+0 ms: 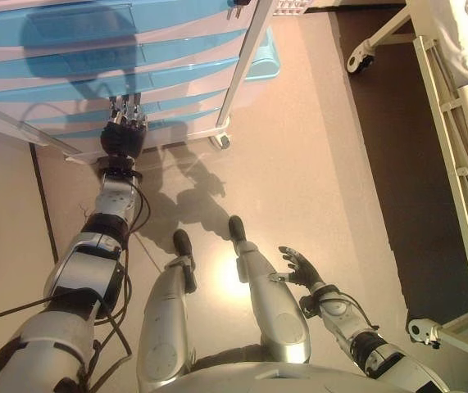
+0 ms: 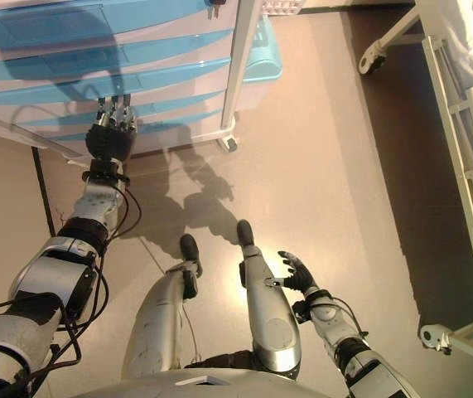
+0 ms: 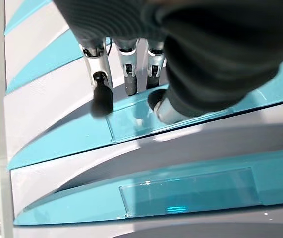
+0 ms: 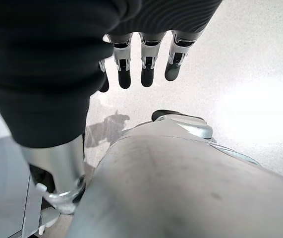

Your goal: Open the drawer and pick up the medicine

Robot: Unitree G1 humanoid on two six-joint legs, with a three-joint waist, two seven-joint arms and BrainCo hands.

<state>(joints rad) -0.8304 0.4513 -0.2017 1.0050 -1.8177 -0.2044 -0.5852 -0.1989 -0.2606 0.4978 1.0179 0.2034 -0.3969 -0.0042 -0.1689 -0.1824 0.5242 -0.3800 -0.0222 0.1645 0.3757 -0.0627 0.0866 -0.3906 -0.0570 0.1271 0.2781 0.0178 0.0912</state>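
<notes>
A white drawer cabinet (image 1: pixel 94 49) with blue drawer fronts stands at the far left. My left hand (image 1: pixel 123 135) reaches to one of its lower drawers (image 3: pixel 136 119). In the left wrist view the straight fingers (image 3: pixel 101 96) and the thumb rest their tips on that drawer's blue lip, beside a clear label window. All the drawers look closed. No medicine shows in any view. My right hand (image 1: pixel 303 268) hangs open and empty low at the right, above the floor.
The cabinet rolls on casters (image 1: pixel 221 141), and a pale blue bin (image 1: pixel 262 57) sits beside it. A white bed frame (image 1: pixel 463 164) with wheeled legs (image 1: pixel 356 59) runs down the right side, over a dark floor strip (image 1: pixel 381 123).
</notes>
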